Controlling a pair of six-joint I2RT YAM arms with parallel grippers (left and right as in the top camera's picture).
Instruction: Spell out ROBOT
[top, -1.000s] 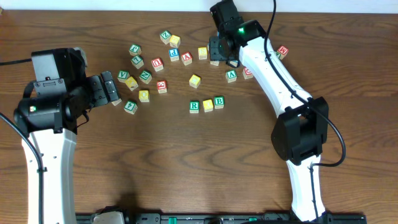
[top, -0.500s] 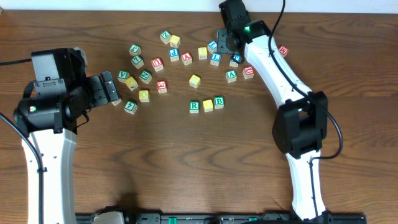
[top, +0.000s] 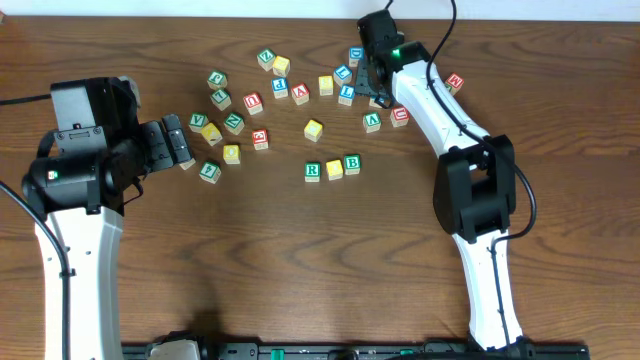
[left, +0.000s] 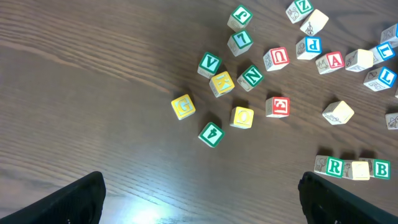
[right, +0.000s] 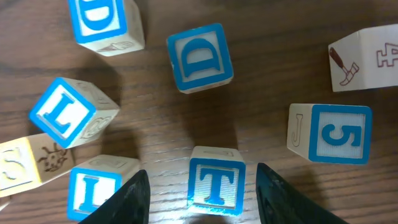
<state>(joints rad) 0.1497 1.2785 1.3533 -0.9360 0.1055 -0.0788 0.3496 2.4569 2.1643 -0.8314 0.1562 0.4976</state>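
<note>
Three blocks stand touching in a row nearest the robot: the R block (top: 312, 171), a yellow block (top: 334, 169) whose face I cannot read, and the B block (top: 352, 163), so the word looks half built. Well left of the R block, the left gripper (top: 178, 143) hangs spread and empty, apparently parked clear. Far beyond the R block, to its right, the right gripper (right: 204, 186) straddles the T block (right: 216, 182), fingers parted with gaps either side, probably lined up to take a needed letter.
</note>
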